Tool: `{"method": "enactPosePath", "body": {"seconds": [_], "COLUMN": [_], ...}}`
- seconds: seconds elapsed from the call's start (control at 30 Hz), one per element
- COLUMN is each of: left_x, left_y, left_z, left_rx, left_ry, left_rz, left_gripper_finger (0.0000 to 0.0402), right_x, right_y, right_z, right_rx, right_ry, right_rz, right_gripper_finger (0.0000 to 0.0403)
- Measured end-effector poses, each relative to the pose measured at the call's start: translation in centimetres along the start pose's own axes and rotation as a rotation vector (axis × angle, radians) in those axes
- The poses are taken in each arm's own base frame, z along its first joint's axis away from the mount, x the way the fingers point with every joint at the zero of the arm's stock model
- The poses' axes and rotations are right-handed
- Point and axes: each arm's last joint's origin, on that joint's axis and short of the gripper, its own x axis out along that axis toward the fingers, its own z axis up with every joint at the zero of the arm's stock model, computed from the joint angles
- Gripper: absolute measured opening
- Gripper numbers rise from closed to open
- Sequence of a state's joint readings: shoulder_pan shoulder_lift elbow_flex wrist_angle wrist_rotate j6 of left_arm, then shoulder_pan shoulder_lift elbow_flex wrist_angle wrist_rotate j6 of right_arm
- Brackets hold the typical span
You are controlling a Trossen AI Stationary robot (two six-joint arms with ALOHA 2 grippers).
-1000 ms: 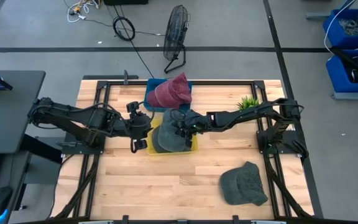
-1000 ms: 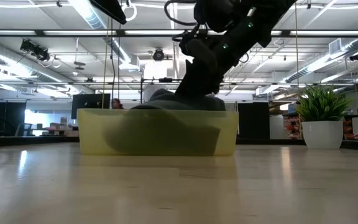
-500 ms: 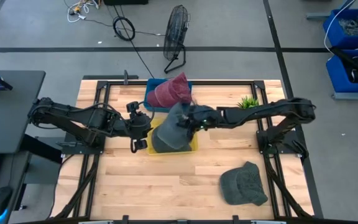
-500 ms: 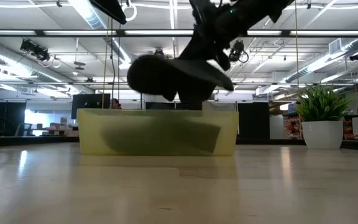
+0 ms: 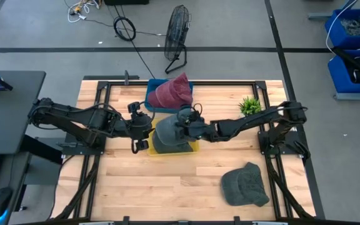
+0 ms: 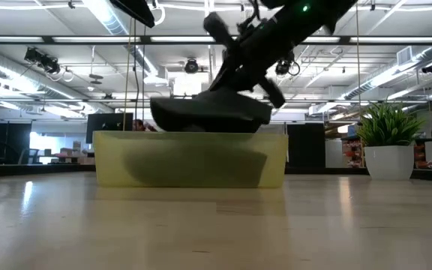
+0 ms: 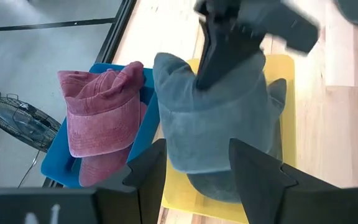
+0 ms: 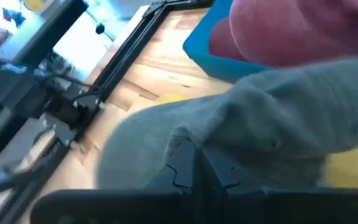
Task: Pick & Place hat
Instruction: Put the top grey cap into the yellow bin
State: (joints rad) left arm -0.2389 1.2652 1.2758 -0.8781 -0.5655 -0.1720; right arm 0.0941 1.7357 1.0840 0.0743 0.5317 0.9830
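A yellow bin [image 5: 193, 149] stands mid-table with grey hats in it. My right gripper [image 5: 184, 125] is over the bin and shut on the top grey hat [image 7: 216, 130], which hangs at about the bin's rim [image 6: 193, 135] in the low view. A second grey hat [image 7: 211, 186] lies underneath in the bin. My left gripper [image 5: 140, 132] waits open just off the bin's left side, with nothing between its fingers. Behind the yellow bin, red hats [image 5: 172, 92] are piled in a blue bin [image 5: 151, 87]. My right gripper pinches a bunched fold of cloth on the grey hat's crown [image 8: 185, 140] between its two fingers. It comes slanting down from the table's right. The hat hangs below the fingers, roughly level; I cannot tell whether it touches the hat beneath.
Another grey hat [image 5: 245, 185] lies on the wood at the near right. A small potted plant [image 5: 249, 103] stands at the far right. A dark frame runs round the table's edges. Bare wood lies in front of the yellow bin.
My right gripper has taken hold of the top grey hat in the yellow bin and raised it. Half a second ago the hat swung high and tilted; now it has come down a little and hangs level at the rim.
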Motion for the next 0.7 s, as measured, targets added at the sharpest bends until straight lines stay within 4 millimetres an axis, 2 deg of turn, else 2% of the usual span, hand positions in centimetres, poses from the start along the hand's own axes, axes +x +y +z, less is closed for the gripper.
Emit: {"method": "enactPosePath", "body": {"seconds": [0.2, 0.37, 0.53, 0.7], "left_x": [0.0, 0.0, 0.0, 0.0], "left_y": [0.0, 0.0, 0.0, 0.0], "left_z": [0.0, 0.0, 0.0, 0.0], "left_rx": [0.001, 0.003, 0.002, -0.022], "left_ry": [0.001, 0.002, 0.002, 0.003], "left_rz": [0.0, 0.0, 0.0, 0.0], "left_gripper_finger": [0.0179, 0.0179, 0.0179, 0.0179], "right_x": [2.0, 3.4, 3.5, 2.4], "right_y": [-0.5, -1.4, -1.4, -0.6], "right_z": [-2.2, -3.8, -3.7, -2.9], "right_rx": [0.114, 0.088, 0.038, -0.06], "right_ry": [0.02, 0.05, 0.149, 0.199], "right_rz": [-0.012, -0.056, -0.002, 0.082], "right_gripper_finger": [0.0011, 0.0011, 0.0011, 0.0025]}}
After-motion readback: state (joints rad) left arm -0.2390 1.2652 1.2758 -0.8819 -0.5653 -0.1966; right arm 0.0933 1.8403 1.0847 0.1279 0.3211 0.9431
